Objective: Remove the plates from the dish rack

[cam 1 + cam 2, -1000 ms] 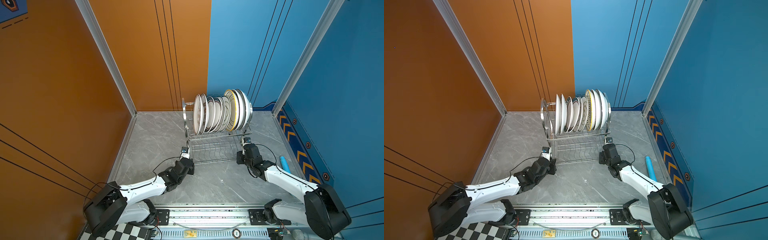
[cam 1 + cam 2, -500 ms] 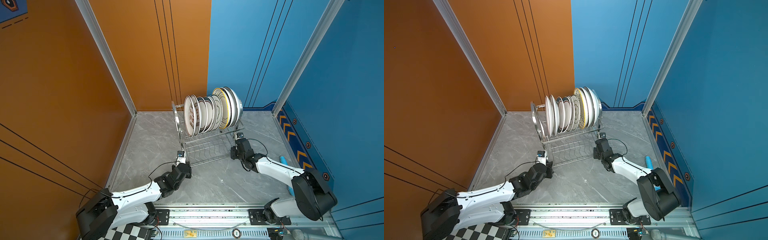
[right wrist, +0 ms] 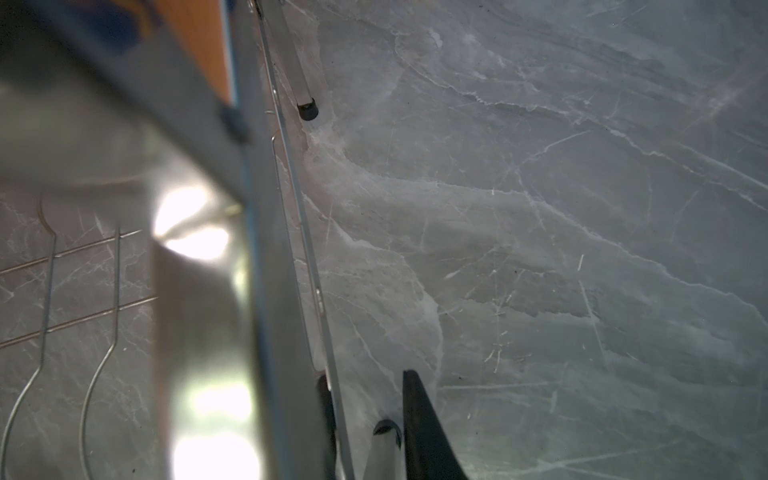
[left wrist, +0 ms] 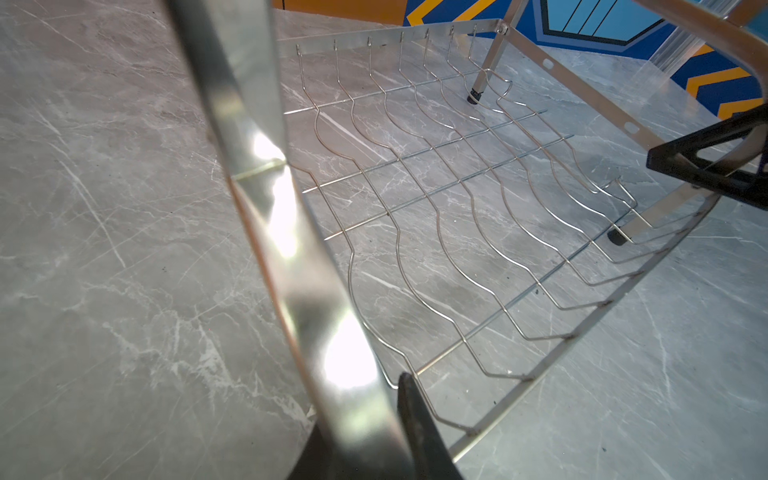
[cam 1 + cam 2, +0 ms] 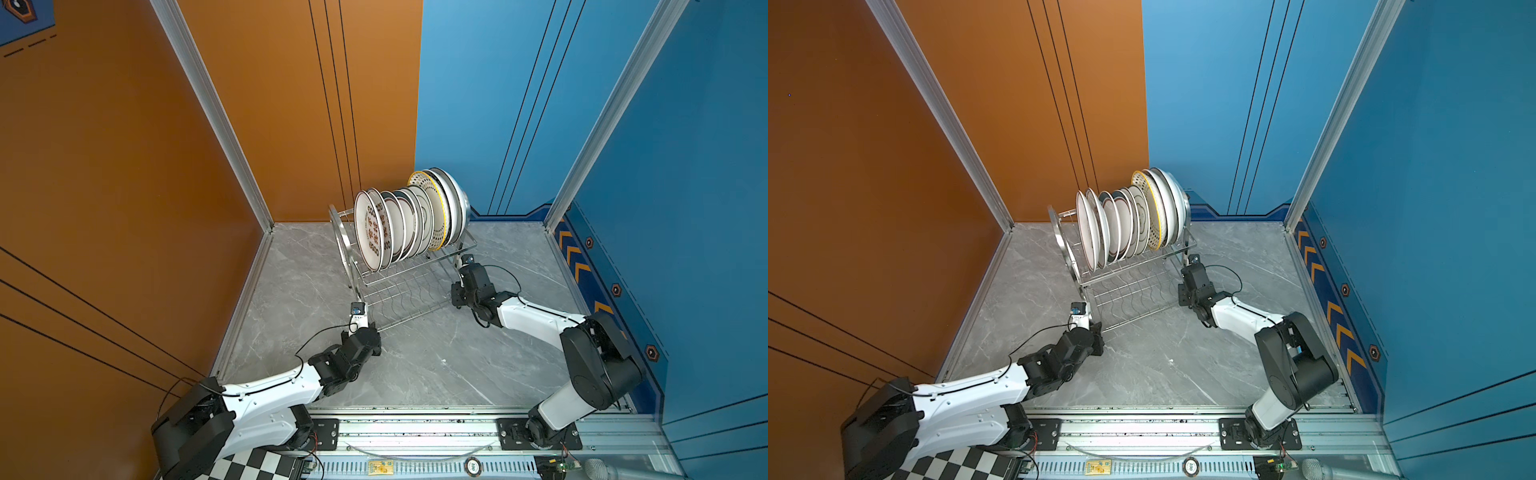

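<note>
While both arms reach in low, the dish rack (image 5: pixel 399 286) sits on the grey marbled tabletop (image 5: pixel 415 365) between them, toward the back and about midway across. Left gripper (image 5: pixel 358 305): at the rack's near-left end frame, low by the front leg. In the left wrist view the shiny frame strip runs straight between the dark fingers (image 4: pixel 415 415), with the jaws drawn narrow and clamped on it. Right gripper (image 5: pixel 464 259): at the opposite end frame. The right wrist view is blurred but shows the strip passing between its fingers (image 3: pixel 419 415), jaws likewise nearly closed on the metal. Rack long axis: diagonal in both top views, left end nearer the arm bases, right end farther back toward the blue wall. Plates (image 5: pixel 409 224): all in the upper tier, on edge in one row along that axis, faces turned toward the left end. Lower tier holds only bare wire.
</note>
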Action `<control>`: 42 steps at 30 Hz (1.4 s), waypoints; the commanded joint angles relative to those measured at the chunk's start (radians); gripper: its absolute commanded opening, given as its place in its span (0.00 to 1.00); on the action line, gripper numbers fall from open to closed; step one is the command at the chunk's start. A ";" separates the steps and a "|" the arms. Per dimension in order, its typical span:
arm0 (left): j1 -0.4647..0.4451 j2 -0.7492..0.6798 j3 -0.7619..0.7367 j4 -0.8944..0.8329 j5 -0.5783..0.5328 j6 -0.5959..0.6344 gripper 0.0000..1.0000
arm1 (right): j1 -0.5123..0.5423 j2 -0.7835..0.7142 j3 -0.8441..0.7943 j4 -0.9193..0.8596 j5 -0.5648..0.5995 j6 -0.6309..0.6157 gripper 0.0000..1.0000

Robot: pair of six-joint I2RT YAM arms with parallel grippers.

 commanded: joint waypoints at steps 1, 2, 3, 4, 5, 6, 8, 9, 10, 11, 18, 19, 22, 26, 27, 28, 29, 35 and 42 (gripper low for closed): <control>-0.020 0.057 -0.032 -0.158 0.095 -0.068 0.06 | 0.028 0.076 0.031 0.038 -0.179 0.176 0.20; -0.018 0.065 -0.026 -0.159 0.095 -0.063 0.06 | 0.027 0.080 0.037 0.041 -0.176 0.176 0.19; -0.015 0.073 -0.021 -0.156 0.098 -0.057 0.06 | 0.025 0.086 0.041 0.043 -0.175 0.175 0.19; -0.015 0.084 -0.015 -0.154 0.100 -0.051 0.05 | 0.022 0.093 0.047 0.046 -0.176 0.175 0.20; -0.015 0.094 -0.010 -0.151 0.101 -0.052 0.05 | 0.020 0.098 0.053 0.046 -0.179 0.175 0.20; -0.015 0.101 -0.006 -0.146 0.103 -0.051 0.05 | 0.017 0.108 0.062 0.046 -0.185 0.174 0.20; -0.016 0.115 -0.007 -0.134 0.104 -0.066 0.05 | 0.015 0.131 0.081 0.047 -0.195 0.169 0.21; -0.018 0.117 -0.009 -0.131 0.104 -0.072 0.05 | 0.014 0.142 0.092 0.042 -0.202 0.167 0.21; -0.022 0.119 -0.012 -0.122 0.104 -0.079 0.06 | 0.014 0.153 0.104 0.040 -0.213 0.163 0.21; -0.022 0.120 -0.013 -0.121 0.101 -0.083 0.07 | 0.015 0.161 0.111 0.041 -0.219 0.161 0.21; -0.025 0.073 -0.032 -0.138 0.069 -0.090 0.12 | 0.025 0.181 0.135 0.048 -0.217 0.160 0.23; -0.025 0.065 -0.036 -0.139 0.066 -0.090 0.15 | 0.024 0.181 0.135 0.049 -0.215 0.159 0.24; -0.023 0.049 -0.040 -0.155 0.046 -0.102 0.26 | 0.023 0.183 0.139 0.049 -0.210 0.154 0.26; -0.019 0.031 -0.044 -0.166 0.025 -0.105 0.34 | 0.020 0.181 0.155 0.040 -0.217 0.151 0.30; -0.019 0.023 -0.045 -0.169 0.021 -0.105 0.34 | 0.020 0.180 0.159 0.038 -0.216 0.151 0.30; -0.018 0.013 -0.046 -0.174 0.017 -0.106 0.37 | 0.020 0.178 0.162 0.037 -0.217 0.151 0.31; -0.017 0.002 -0.048 -0.182 0.008 -0.109 0.41 | 0.020 0.177 0.165 0.036 -0.218 0.151 0.34; -0.010 -0.079 -0.068 -0.215 -0.036 -0.094 0.62 | 0.020 0.160 0.171 0.029 -0.222 0.148 0.43; 0.006 -0.217 -0.102 -0.248 -0.045 -0.048 0.79 | 0.020 0.106 0.146 0.010 -0.196 0.148 0.69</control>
